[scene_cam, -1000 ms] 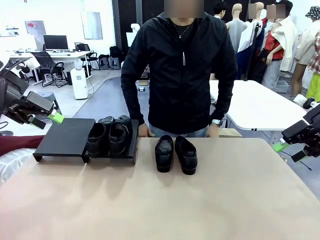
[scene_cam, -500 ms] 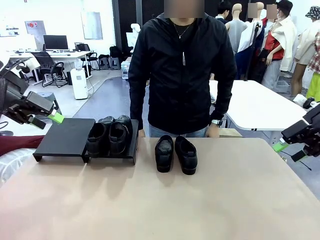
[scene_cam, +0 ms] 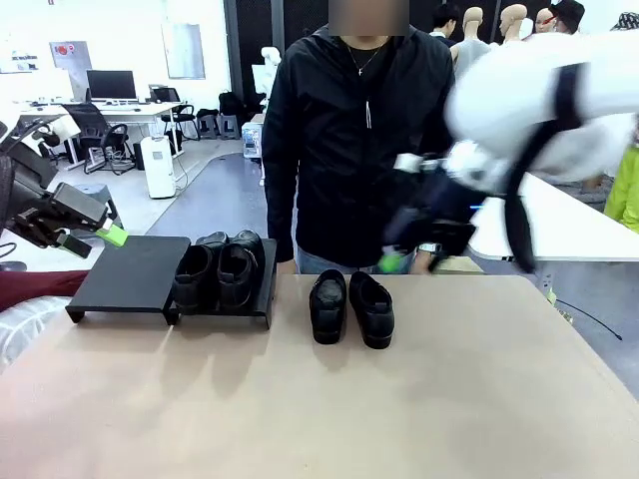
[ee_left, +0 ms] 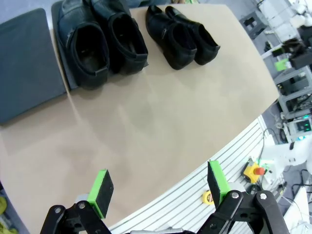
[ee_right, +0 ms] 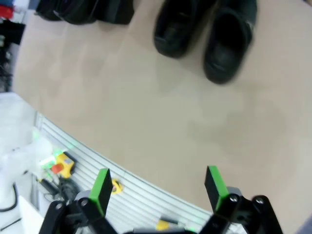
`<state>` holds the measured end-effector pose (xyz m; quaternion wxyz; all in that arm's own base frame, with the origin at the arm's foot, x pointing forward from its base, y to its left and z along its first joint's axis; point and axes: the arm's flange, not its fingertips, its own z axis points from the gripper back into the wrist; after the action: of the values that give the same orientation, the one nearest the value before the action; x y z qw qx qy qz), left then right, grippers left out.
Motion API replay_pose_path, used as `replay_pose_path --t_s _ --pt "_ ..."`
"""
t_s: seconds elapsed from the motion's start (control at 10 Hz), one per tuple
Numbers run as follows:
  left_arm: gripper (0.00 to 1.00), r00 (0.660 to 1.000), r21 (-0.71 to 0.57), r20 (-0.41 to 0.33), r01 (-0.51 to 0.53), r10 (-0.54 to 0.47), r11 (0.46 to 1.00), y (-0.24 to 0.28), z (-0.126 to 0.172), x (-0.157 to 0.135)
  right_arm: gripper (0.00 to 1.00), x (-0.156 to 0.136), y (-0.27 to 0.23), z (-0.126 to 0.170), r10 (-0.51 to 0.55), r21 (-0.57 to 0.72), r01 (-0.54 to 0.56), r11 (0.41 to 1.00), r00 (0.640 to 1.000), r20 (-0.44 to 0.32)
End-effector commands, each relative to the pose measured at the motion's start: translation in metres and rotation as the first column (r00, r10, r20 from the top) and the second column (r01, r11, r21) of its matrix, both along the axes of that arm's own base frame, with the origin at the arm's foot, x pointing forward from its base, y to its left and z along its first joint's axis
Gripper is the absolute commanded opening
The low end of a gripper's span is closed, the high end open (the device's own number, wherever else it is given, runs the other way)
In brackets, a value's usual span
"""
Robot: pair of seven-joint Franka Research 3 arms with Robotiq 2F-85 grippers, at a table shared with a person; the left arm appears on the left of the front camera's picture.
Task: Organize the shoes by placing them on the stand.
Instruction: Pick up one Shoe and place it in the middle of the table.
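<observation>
At the front view's left edge, left tool (scene_cam: 92,239) hangs off the tabletop's (scene_cam: 399,399) left side, above and just beyond the stand's (scene_cam: 125,274) left end. In its wrist view the pads (ee_left: 101,186) are spread wide and empty, aimed down at bare tabletop near the robot-side edge.

Right tool (scene_cam: 396,257) is motion-blurred. It sits in front of the person's (scene_cam: 349,150) black jacket, over the tabletop's far edge, up and to the right of the loose pair (scene_cam: 349,307). The white right arm comes in from the upper right, also blurred. In its wrist view the pads (ee_right: 214,181) are spread wide and empty, with tabletop below. The loose pair shows blurred at the top of that frame, well clear of the fingers.

Racked pair (scene_cam: 215,271): two shoes side by side, touching, on the stand's right panel. The left wrist view confirms the panel.

Loose pair: two shoes side by side, close together, on the tabletop near the far edge. They lie just right of the stand but apart from it.

Stand: far-left part of the tabletop, two panels side by side.

Person: stands at the far edge directly behind the loose pair, with one hand (scene_cam: 288,263) at the edge by the stand's right corner.
</observation>
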<state>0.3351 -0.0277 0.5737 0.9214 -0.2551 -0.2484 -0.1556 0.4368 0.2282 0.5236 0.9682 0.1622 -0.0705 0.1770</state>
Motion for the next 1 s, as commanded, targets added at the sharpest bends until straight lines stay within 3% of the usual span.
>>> replay_pose_path --t_s 0.0,0.2,0.3,0.5,0.6,0.8,0.9 --pt "1.00 1.000 -0.006 -0.012 0.001 -0.001 1.000 0.002 0.003 0.001 1.00 0.051 0.040 -0.027 -0.052 -0.185 0.054 0.981 0.999 0.014" --pt "1.00 1.000 -0.006 -0.012 0.001 -0.001 1.000 0.002 0.003 0.001 1.00 0.042 0.040 -0.031 -0.141 -0.186 0.158 0.970 0.985 0.100" --pt "1.00 1.000 -0.006 -0.012 0.001 -0.001 1.000 0.002 0.003 0.001 1.00 0.037 0.059 -0.041 -0.021 -0.126 0.024 0.992 1.000 0.023" --pt "1.00 1.000 -0.006 -0.012 0.001 -0.001 1.000 0.002 0.003 0.001 1.00 0.037 0.059 -0.041 -0.021 -0.126 0.024 0.992 1.000 0.023" --pt "1.00 1.000 -0.006 -0.012 0.001 -0.001 1.000 0.002 0.003 0.001 1.00 0.046 0.059 -0.048 -0.058 -0.156 0.064 0.986 0.997 0.044" --pt "1.00 1.000 -0.006 -0.012 0.001 -0.001 1.000 0.002 0.003 0.001 1.00 0.098 0.083 -0.072 -0.046 -0.118 0.046 0.992 0.999 0.001" --pt "1.00 1.000 -0.006 -0.012 0.001 -0.001 1.000 0.002 0.003 0.001 1.00 0.115 0.091 -0.086 -0.100 -0.094 0.096 0.991 0.994 -0.038"
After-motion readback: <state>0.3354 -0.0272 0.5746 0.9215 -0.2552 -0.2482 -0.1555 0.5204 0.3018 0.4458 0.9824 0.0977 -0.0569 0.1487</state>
